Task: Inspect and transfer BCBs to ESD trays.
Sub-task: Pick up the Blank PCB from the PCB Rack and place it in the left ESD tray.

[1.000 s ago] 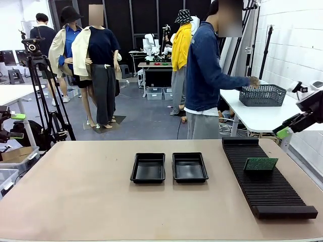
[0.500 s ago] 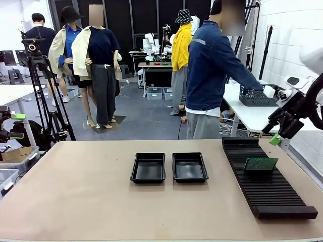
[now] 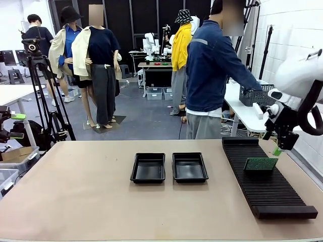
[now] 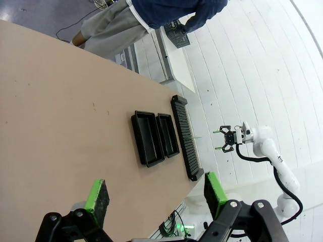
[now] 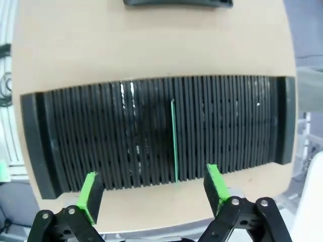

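Observation:
One green BCB stands on edge in a slot of the long black rack; from the right wrist it shows edge-on as a thin green line. Two black ESD trays lie side by side mid-table, with nothing in them. My right gripper hangs open just above and behind the board, its pads straddling the board's slot from above. At the table's far left my left gripper is off the table and open, its green pads wide apart.
A person stands at the far side, turned to a white side table with a grey mesh basket on it. A camera tripod stands back left. Bare tabletop spreads left of and in front of the trays.
My right arm has swung in from the right edge and turned its gripper downward over the rack near the board. The person's arm has shifted at the basket. Left arm unchanged.

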Robot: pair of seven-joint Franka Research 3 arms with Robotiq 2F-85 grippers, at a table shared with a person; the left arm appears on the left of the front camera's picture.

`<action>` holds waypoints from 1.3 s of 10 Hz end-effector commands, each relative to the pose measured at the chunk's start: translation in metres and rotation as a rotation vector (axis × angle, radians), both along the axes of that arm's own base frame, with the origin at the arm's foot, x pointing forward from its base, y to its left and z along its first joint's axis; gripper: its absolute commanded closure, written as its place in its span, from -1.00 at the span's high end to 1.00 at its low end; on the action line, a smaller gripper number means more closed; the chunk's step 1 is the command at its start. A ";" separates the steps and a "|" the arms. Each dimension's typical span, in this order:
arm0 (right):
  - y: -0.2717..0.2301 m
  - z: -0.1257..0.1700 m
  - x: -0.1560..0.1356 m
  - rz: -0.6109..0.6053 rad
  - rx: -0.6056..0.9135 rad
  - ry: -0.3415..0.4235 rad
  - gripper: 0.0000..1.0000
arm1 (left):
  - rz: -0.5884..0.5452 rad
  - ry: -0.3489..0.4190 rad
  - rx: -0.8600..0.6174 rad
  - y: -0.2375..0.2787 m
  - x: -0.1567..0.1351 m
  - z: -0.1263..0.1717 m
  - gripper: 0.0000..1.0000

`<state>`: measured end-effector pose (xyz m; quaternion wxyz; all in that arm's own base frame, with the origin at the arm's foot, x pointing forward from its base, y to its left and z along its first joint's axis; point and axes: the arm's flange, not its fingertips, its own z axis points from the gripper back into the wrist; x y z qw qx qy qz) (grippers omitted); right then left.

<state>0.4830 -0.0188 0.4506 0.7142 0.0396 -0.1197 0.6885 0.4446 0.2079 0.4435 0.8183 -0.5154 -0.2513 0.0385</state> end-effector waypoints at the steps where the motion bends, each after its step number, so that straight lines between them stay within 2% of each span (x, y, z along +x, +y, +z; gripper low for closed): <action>1: 0.006 -0.012 0.002 -0.028 -0.050 -0.006 1.00 | 0.000 0.001 -0.013 0.001 -0.002 0.002 1.00; 4: 0.008 -0.021 0.011 -0.027 -0.093 -0.002 1.00 | 0.000 0.001 -0.013 0.001 -0.002 0.002 1.00; 7: 0.006 -0.021 0.022 -0.035 -0.087 0.005 1.00 | 0.000 0.001 -0.013 0.001 -0.002 0.002 1.00; 13: 0.004 -0.042 0.043 -0.051 -0.064 0.027 1.00 | 0.000 0.001 -0.013 0.001 -0.002 0.002 1.00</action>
